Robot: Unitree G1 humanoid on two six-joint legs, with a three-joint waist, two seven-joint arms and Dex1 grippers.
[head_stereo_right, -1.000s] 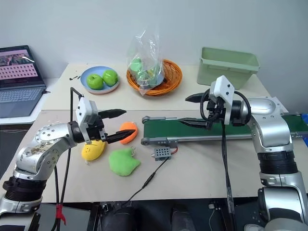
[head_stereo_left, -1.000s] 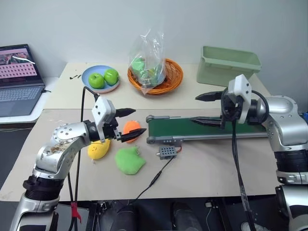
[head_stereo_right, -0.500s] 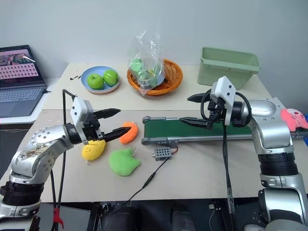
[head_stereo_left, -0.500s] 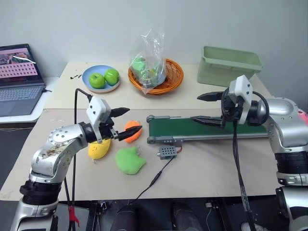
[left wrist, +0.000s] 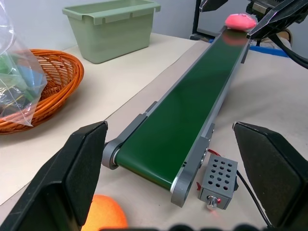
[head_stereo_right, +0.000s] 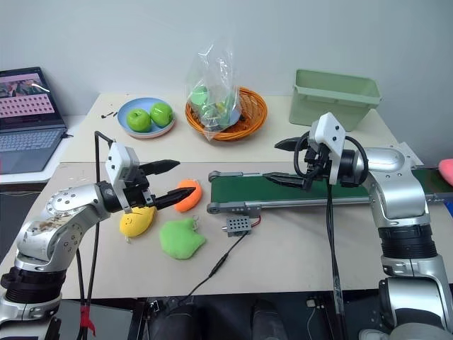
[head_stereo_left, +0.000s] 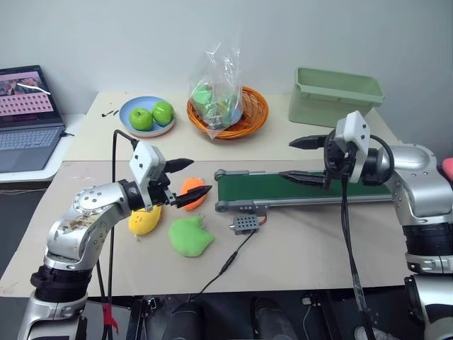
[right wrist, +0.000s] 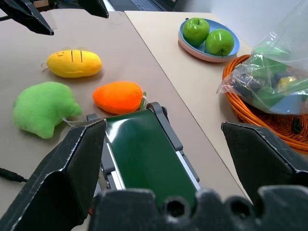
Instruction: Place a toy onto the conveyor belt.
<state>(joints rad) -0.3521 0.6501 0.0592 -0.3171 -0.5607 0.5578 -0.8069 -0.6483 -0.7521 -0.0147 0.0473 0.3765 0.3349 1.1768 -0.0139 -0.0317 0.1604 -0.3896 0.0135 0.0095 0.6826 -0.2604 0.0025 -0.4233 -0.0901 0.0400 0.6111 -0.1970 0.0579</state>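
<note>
The conveyor belt (head_stereo_left: 304,188), dark green in a grey frame, runs across the table from the middle to the right edge. The pink toy (left wrist: 240,20) lies on the belt's far right end, half cut off at the picture's edge in the right eye view (head_stereo_right: 446,170). My left gripper (head_stereo_left: 198,177) hovers open and empty just left of the belt's near roller, above an orange plush. My right gripper (head_stereo_left: 287,159) is open and empty over the belt's left half, well away from the toy.
An orange plush (head_stereo_left: 192,190), a yellow plush (head_stereo_left: 144,220) and a green plush (head_stereo_left: 190,236) lie left of the belt. A grey control box (head_stereo_left: 245,224) with a cable sits in front. Behind stand a basket with a bag (head_stereo_left: 228,106), an apple plate (head_stereo_left: 148,117), a pale green bin (head_stereo_left: 334,95) and a laptop (head_stereo_left: 25,117).
The pink toy came into sight at the belt's right end half a second ago and has since shifted further right. Both grippers stay open and in place.
</note>
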